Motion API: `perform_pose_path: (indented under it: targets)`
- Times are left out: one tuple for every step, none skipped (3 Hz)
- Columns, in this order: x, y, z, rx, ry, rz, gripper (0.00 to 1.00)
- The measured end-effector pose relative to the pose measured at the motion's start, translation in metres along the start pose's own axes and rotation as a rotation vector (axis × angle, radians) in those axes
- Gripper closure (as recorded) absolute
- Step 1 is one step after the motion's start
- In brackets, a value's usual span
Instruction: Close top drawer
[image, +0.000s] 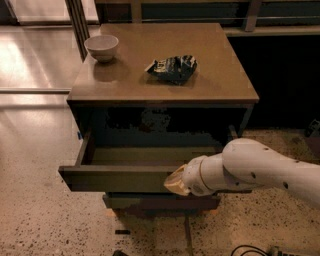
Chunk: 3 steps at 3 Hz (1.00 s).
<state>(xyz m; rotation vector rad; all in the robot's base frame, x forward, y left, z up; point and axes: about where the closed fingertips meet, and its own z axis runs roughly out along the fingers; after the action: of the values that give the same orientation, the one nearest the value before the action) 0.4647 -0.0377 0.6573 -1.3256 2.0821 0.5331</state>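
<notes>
The top drawer (115, 178) stands pulled well out of the bench (215, 82), its long dark front facing the camera and its olive-brown floor showing behind it. The pincer (176, 183), at the tip of the white arm (260, 167) that reaches in from the right, sits at the right part of that front, seemingly against it; it is shut. On the bench top a pale bowl (102, 47) stands near the back left corner, and a crumpled dark snack bag (172, 68) lies near the middle.
</notes>
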Motion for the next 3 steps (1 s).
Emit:
perform_pose_path:
  targets:
    - [-0.004,-0.010,0.008,0.011,-0.011,-0.003,1.00]
    - [-0.009,-0.035,0.024,0.091,-0.013,0.039,1.00]
    - [-0.009,-0.035,0.024,0.091,-0.013,0.039,1.00]
